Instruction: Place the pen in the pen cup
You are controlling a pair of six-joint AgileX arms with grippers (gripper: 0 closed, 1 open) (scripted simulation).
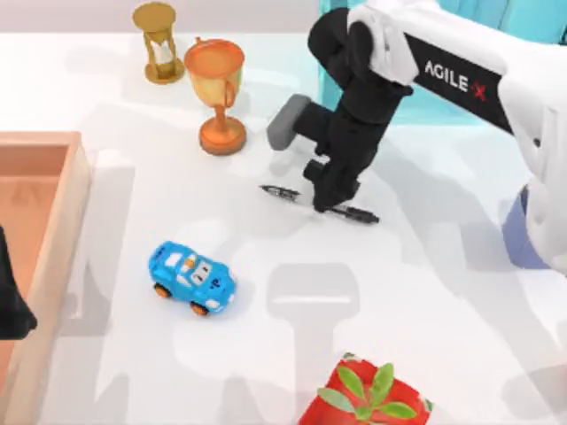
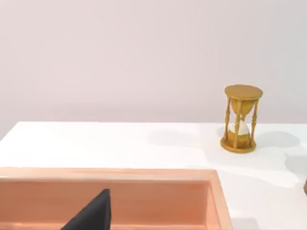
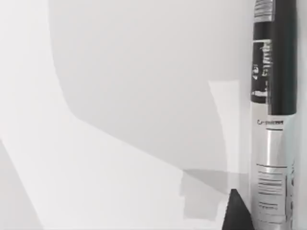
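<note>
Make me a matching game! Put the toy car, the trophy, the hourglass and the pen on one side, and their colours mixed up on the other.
Things:
1. toy car
2. trophy
3. hourglass
4. pen

Colours:
A. gold
B. black
C. blue
D. orange

Pairs: 1-C, 2-D, 3-A, 4-B

On the white upper link of our right arm [image 1: 461,80] we read "AGILE·X" in white capitals on a black band, with a small red mark just before the X. The grey-white printed label band of the slim black marker pen [image 3: 271,120] carries lines of small print that we cannot read. The small blue toy car [image 1: 191,279] bears roof markings, also unreadable.
</note>
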